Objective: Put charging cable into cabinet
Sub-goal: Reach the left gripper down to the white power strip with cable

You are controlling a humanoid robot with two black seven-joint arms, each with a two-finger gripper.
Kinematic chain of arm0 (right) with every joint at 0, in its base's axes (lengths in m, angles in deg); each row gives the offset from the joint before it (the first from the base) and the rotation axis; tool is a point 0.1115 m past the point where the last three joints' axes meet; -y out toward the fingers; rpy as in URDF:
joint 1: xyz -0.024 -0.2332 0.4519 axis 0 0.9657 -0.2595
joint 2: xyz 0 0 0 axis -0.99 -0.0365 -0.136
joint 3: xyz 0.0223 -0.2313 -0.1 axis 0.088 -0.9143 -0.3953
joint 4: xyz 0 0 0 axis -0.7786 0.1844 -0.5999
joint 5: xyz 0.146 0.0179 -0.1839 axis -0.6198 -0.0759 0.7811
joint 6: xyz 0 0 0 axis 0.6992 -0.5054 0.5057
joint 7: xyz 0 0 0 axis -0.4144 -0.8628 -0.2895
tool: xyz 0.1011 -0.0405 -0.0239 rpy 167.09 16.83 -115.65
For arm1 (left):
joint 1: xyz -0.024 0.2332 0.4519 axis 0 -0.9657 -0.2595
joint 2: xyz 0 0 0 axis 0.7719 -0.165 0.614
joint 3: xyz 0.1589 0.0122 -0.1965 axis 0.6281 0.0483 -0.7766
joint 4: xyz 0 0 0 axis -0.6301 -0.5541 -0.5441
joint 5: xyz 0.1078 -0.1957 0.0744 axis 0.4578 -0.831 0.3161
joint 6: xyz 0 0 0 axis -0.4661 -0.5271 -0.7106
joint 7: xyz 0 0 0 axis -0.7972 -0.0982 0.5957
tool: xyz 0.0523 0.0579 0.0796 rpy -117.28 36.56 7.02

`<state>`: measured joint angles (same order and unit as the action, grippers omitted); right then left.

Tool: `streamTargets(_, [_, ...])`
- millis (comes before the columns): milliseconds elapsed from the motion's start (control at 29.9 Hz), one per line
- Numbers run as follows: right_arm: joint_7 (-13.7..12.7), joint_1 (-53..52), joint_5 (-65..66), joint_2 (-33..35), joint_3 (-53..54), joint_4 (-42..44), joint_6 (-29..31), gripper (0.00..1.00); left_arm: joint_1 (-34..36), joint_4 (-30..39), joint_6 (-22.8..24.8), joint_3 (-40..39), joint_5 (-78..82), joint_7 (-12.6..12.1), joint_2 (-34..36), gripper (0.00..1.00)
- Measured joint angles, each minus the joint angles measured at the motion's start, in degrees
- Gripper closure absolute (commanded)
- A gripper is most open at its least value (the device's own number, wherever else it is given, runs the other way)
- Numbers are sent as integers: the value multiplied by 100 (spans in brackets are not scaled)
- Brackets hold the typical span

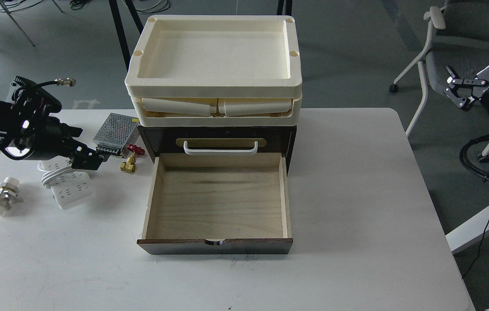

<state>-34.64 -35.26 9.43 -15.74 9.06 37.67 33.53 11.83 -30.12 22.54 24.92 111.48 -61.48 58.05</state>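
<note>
Showing the task barely begun: charging cable point(68, 186) lies on the bench point(356, 194) at nine o'clock of the cabinet point(216, 138), its drawer point(217, 198) open and bare; left gripper point(91, 159) above the cable, right gripper point(465, 88) idle, both jaws open.

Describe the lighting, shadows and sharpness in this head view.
Head view: even, soft light; table bright but not blown out. The open drawer holds a faint shadow along its back wall; the left tool is dark over the cable, its fingers hard to separate. Focus sharp throughout, no motion blur.
</note>
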Motion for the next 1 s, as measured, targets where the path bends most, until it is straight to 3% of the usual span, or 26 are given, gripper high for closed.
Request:
streamTargets(301, [0, 45, 0, 2, 1, 0, 0, 0, 41, -1152, 0, 686, 1, 0, -513, 1])
streamTargets(569, [6, 55, 0, -30, 0, 0, 0, 0, 46, -1582, 0, 784, 1, -1, -615, 1])
streamTargets(702, [6, 55, 0, -39, 0, 0, 0, 0, 46, -2254, -1, 1024, 1, -1, -933, 3])
streamTargets(769, [6, 55, 0, -39, 0, 0, 0, 0, 45, -2705, -62, 1130, 2, -4, -1132, 5])
streamTargets(870, [4, 70, 0, -39, -1, -1, 0, 0, 42, -3224, -418, 1220, 2, -1, -1369, 19])
streamTargets(1003, [4, 107, 0, -36, 0, -1, 0, 0, 47, -3449, -702, 1238, 2, -2, -1445, 23])
